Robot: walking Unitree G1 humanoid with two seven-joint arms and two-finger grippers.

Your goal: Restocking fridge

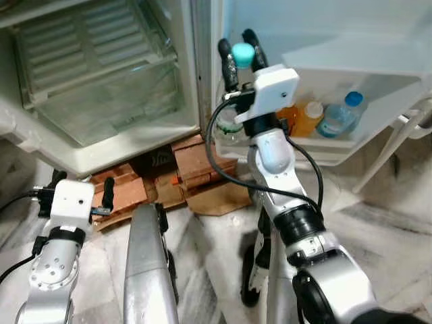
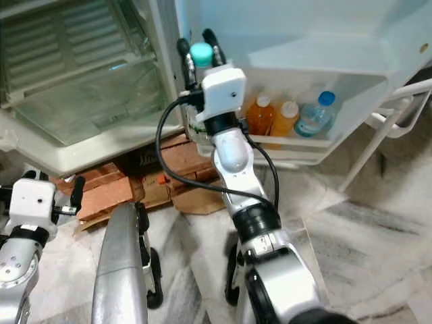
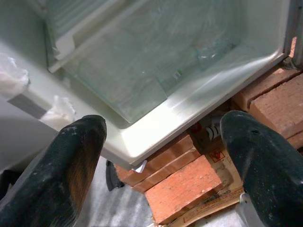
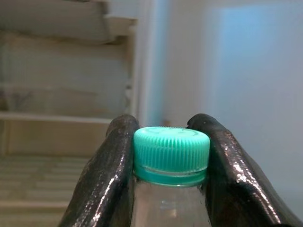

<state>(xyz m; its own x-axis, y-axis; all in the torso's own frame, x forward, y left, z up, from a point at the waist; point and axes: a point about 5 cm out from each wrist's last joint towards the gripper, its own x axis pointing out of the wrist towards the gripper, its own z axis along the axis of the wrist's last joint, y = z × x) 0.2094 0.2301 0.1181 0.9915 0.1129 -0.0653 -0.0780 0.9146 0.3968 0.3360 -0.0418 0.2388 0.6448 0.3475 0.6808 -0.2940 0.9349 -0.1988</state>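
Down by my left side, the left gripper [image 1: 79,196] hangs idle over the marble floor [image 1: 378,236], its black fingers [image 3: 78,161] spread wide with nothing between them, pointed at the bricks [image 3: 182,187] propping up the fridge [image 1: 101,152]. Further forward, my right gripper [image 1: 237,52] is raised at the open door, fingers clamped on the neck of a clear bottle [image 4: 170,208] just under its teal cap [image 4: 171,150]. Beyond it, the door shelf [image 1: 337,145] already holds two orange bottles [image 2: 273,116] and a blue-capped water bottle [image 1: 339,115]; the free space looks to be at the hinge end, right below my bottle. My worry is the grip: it sits high on a slim neck, so the body could swing, clip the shelf rail on the way down and tip out. Drifting right would knock over the orange pair.
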